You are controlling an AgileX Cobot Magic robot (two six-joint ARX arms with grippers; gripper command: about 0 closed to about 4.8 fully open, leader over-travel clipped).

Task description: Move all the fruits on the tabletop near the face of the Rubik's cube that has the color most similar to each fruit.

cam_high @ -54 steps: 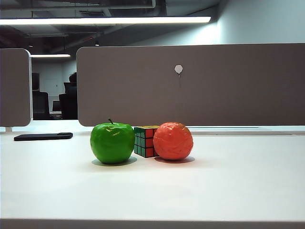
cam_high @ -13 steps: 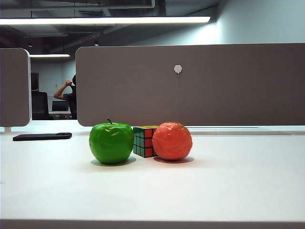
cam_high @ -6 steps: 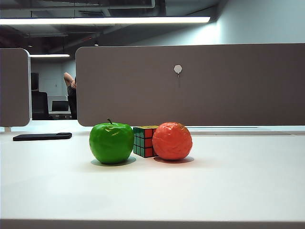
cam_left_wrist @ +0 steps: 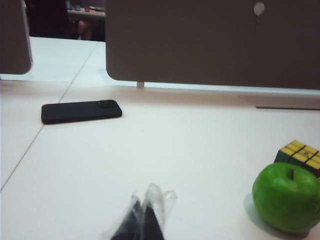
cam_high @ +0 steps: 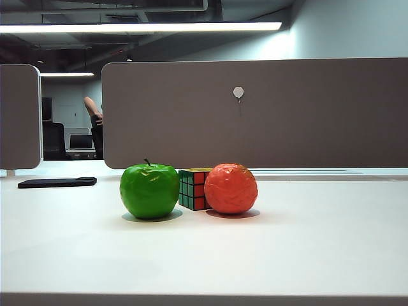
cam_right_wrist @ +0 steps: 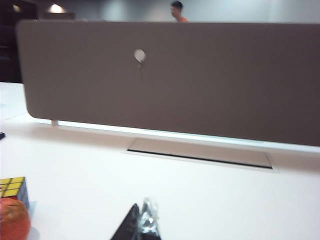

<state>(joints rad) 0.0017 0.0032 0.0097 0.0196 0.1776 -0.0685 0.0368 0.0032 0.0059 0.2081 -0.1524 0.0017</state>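
Exterior view unchanged from 1 second ago — green apple (cam_high: 150,190) and orange-red fruit (cam_high: 231,188) flank Rubik's cube (cam_high: 194,189), colours matched. Left gripper (cam_left_wrist: 144,218) and right gripper (cam_right_wrist: 141,223) pinched shut, empty, well apart — task looks complete.

two fruits stand on the tabletop (cam_high: 306,248): one green apple (cam_high: 150,190) and one orange-red fruit (cam_high: 231,188); one rubik's cube (cam_high: 193,189) sits between them, three faces showing, green, orange-red and yellow; one black phone (cam_high: 57,182) lies toward the tabletop's far left edge; two grey partition panels rise along the far edge, one wide panel (cam_high: 255,115) and one narrow panel (cam_high: 19,115); two grippers, the left gripper (cam_left_wrist: 145,220) and the right gripper (cam_right_wrist: 140,225), one in each wrist view, each with its jaws pressed together, holding nothing; two people show beyond the panels.
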